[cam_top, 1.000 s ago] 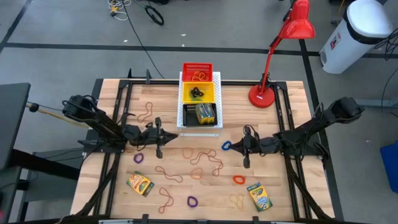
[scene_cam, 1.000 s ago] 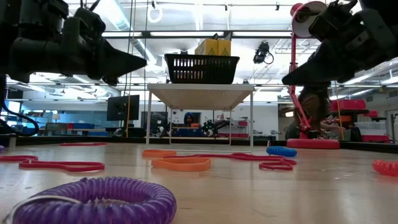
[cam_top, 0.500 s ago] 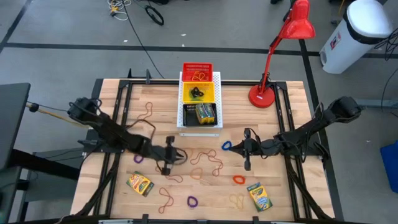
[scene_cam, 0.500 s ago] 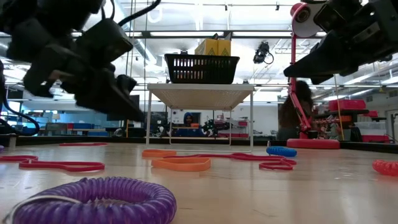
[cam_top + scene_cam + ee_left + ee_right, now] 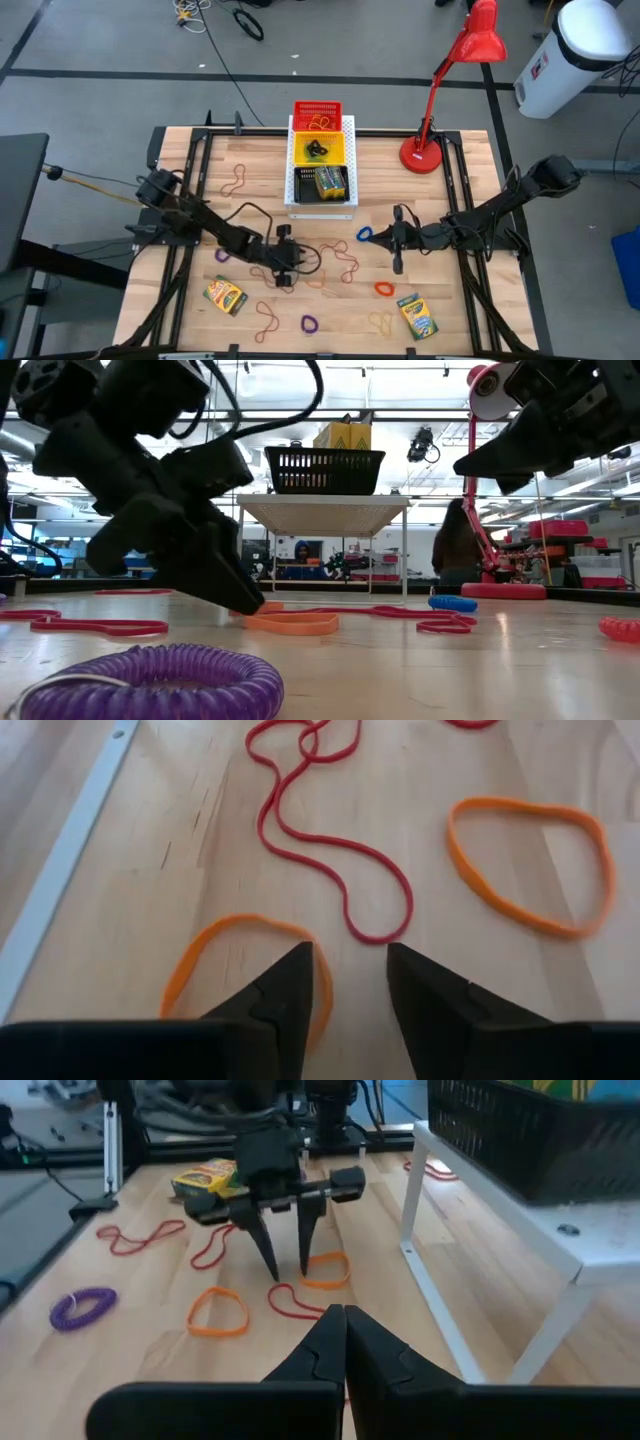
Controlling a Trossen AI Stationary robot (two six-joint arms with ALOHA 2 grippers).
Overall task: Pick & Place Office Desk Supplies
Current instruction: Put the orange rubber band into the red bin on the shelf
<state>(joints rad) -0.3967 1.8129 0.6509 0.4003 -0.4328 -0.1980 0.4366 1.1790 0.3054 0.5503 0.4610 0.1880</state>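
Left tool [image 5: 348,982] fingers apart over orange band [image 5: 240,965] | right tool [image 5: 335,1342] closed, mid-table

Thin red rubber band [image 5: 335,850] and orange rubber loops [image 5: 530,865] lie on the pale wooden counter [image 5: 130,870] beside the black fingers [image 5: 290,995].

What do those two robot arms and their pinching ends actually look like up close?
Both arms are dark, nearly black, built of jointed segments, with black cables looping along the left one. Each tool ends in two matte black fingers tapering to points: the left tool shows long thin prongs under a blocky body, the right tool wedge-shaped fingers. No markings are visible.
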